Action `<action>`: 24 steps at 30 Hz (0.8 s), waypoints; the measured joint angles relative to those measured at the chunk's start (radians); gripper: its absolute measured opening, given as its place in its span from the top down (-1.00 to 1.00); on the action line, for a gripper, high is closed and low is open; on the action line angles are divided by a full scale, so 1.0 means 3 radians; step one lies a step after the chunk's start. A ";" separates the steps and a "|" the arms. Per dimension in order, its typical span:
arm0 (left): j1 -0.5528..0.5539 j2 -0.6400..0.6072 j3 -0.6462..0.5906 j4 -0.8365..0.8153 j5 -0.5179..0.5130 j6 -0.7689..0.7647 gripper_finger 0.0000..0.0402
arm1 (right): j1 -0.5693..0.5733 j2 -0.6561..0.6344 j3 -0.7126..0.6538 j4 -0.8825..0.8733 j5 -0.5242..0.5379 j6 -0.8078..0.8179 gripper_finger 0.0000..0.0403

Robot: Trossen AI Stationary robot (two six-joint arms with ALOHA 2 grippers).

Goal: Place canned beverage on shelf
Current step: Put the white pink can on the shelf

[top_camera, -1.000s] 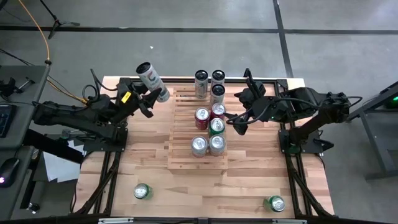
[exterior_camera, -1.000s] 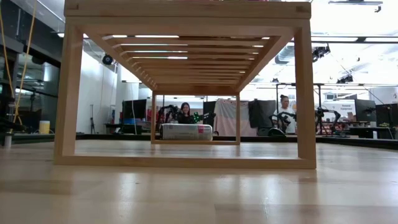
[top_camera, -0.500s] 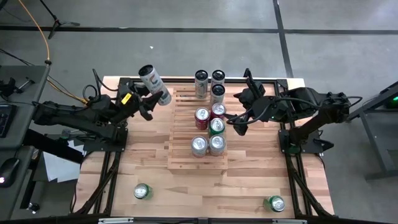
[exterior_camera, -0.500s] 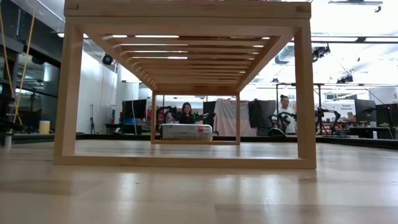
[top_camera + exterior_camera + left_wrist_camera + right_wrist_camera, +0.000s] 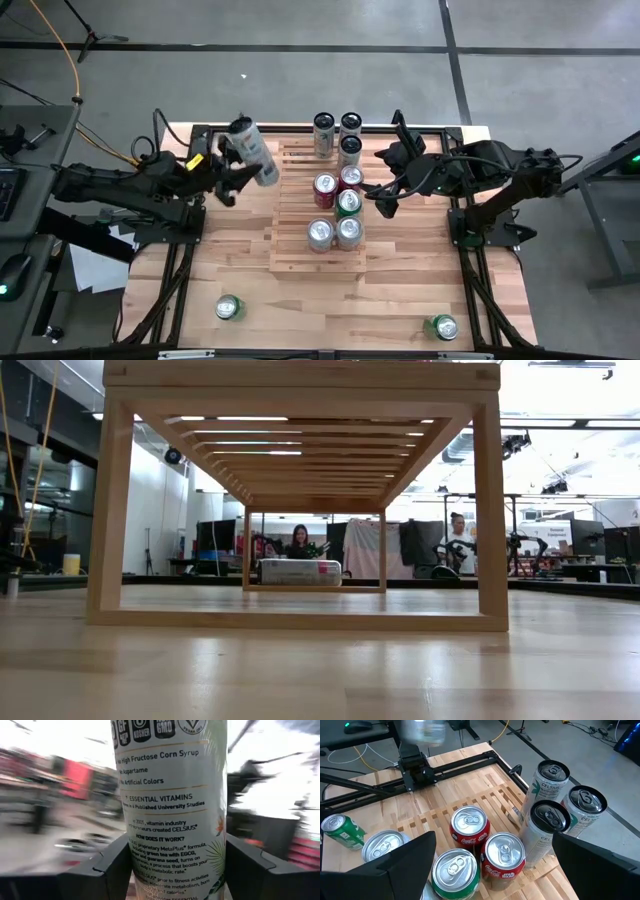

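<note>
Left claw (image 5: 237,165) is clamping a tall white aluminium can (image 5: 253,152), carrying it tilted toward the pale slatted wooden shelf (image 5: 296,240) at its 3 o'clock; right claw (image 5: 390,180) is idling wide open and empty.

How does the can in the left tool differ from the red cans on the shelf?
The held can is tall, slim and white; the red cans are short and stout. The held can is tilted above the table beside the shelf, clamped in the left tool; the red cans stand upright on the slats, untouched. All are drink cans.
</note>
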 joint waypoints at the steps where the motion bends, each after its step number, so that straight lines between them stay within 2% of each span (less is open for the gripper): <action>1: 0.0019 -0.0008 0.0000 -0.0003 0.0211 -0.0101 -0.17 | 0.0000 0.0000 0.0001 0.0004 0.0000 -0.0025 -0.91; 6: 0.0167 -0.0041 0.0000 0.0013 0.1313 -0.0711 -0.17 | 0.0000 0.0000 0.0001 0.0227 -0.0113 -0.0185 -0.91; 9: 0.0240 -0.0040 0.0000 0.0066 0.1702 -0.0983 -0.17 | -0.0001 0.0000 0.0001 0.0450 -0.0216 -0.0344 -0.91; 16: 0.0262 -0.0015 0.0000 0.0114 0.1687 -0.1061 -0.17 | -0.0001 0.0000 0.0001 0.0921 -0.0492 -0.0575 -0.91; 24: 0.0264 -0.0015 0.0000 0.0016 0.1526 -0.0798 -0.17 | -0.0037 0.0121 0.0005 0.1682 -0.0572 -0.0780 -0.91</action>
